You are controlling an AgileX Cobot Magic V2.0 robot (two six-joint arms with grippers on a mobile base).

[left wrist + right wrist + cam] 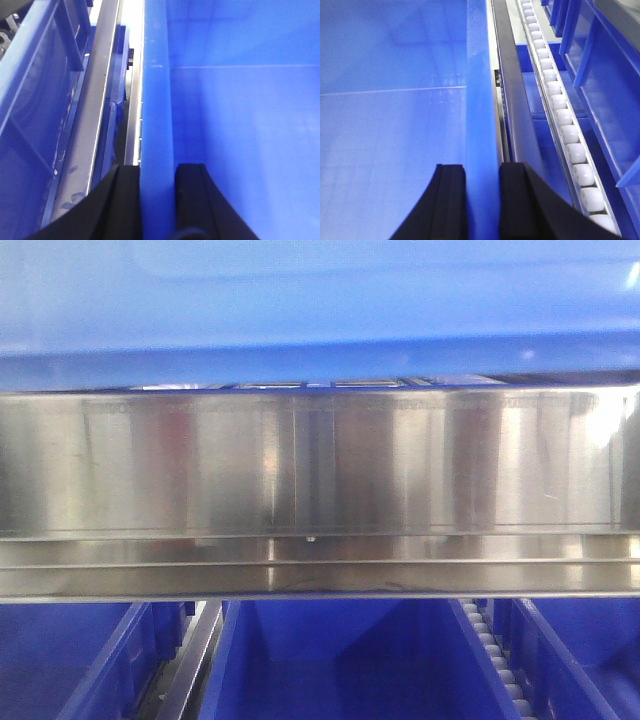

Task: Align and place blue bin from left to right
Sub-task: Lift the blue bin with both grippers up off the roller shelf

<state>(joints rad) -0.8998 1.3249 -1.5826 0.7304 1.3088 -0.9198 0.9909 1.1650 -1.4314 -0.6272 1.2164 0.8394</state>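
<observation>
Gripping the smooth blue bin [240, 125] are left tool [156, 172] and right tool [481, 170].

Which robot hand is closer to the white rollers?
Right. The right fingers clamp the blue bin wall beside the white rollers; the left fingers clamp the opposite wall.

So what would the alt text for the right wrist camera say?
Two black jaws pinch the side wall of a blue bin, its smooth inside at left. At right run a metal rail and a track of white rollers.
</observation>
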